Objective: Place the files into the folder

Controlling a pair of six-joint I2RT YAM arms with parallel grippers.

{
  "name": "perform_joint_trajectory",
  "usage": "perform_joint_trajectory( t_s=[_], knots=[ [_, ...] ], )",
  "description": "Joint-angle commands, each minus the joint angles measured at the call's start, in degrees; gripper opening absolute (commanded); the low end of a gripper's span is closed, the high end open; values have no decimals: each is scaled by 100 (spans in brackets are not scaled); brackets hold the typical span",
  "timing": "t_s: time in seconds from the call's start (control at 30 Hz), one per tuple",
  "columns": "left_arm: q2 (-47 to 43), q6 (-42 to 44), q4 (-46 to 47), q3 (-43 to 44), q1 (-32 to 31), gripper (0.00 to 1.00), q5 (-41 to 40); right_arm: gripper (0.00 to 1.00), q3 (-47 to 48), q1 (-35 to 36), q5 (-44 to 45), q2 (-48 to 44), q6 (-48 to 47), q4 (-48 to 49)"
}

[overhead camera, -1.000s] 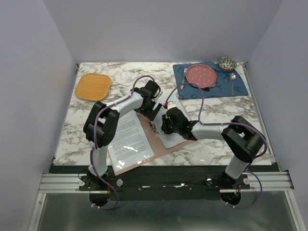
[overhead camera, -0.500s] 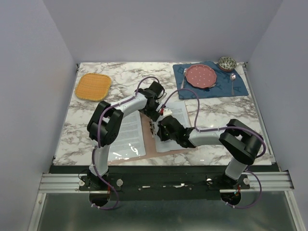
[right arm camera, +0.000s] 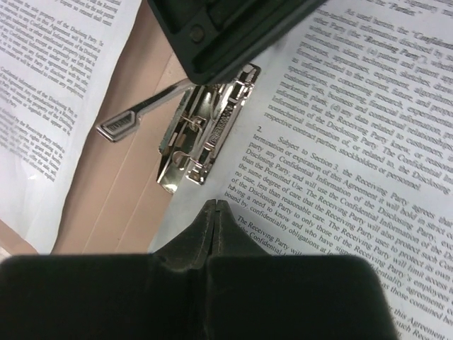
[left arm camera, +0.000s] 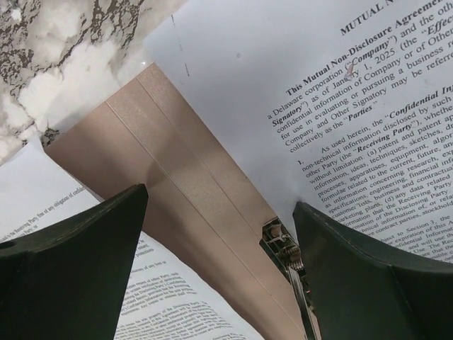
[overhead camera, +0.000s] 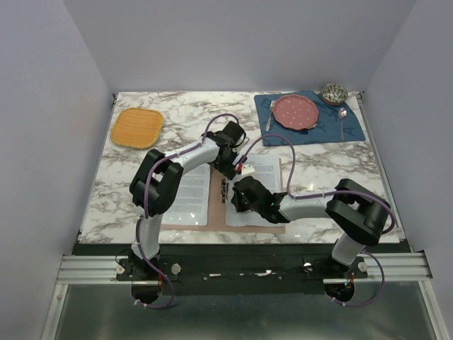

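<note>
Though overhead hides it, wrist views show right claw (right arm camera: 216,205) pinched shut, empty (beside the clip (right arm camera: 205,134)), left claw (left arm camera: 219,241) gaping.

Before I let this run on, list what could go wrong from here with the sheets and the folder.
1. Both crowd the metal clip: the open left end effector hangs right over it and the shut right end effector sits beside it, so they could collide.
2. The right-hand sheet juts past the far edge of the folder, so it may crease on closing.
</note>
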Motion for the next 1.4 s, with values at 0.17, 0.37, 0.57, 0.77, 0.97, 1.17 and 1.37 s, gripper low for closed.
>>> perform_joint_trajectory(
  t_s=[0.17, 0.37, 0.57, 0.77, 0.97, 1.17, 1.37],
  knots=[
    [-353, -440, -914, 922, -51, 99, -73, 1, -528, 36, 454, -802, -385, 1017],
    [-345, -984, -1195, 1247, 10, 99, 305, 1, -686, 27, 287, -706, -368, 1528],
    [-545, -1373, -1075, 1354, 81, 87, 164, 1, -1037, 36, 577, -1135, -630, 1951],
    [-284, -1294, -1052, 1236, 441, 99, 1207, 1, -995, 27, 788, -1496, -1351, 1970],
    [-670, -1759, -133, 386, 213, 98, 350, 1, -460, -17, 719, -1418, -1606, 1610],
    [-37, -2031, -423, 852, -41, 98, -212, 1, -89, -236, -133, -830, -1668, 1820],
    [271, -2199, -493, 976, -60, 99, -380, 1, 175, -421, -1048, -416, -1581, 1768]
  ],
)
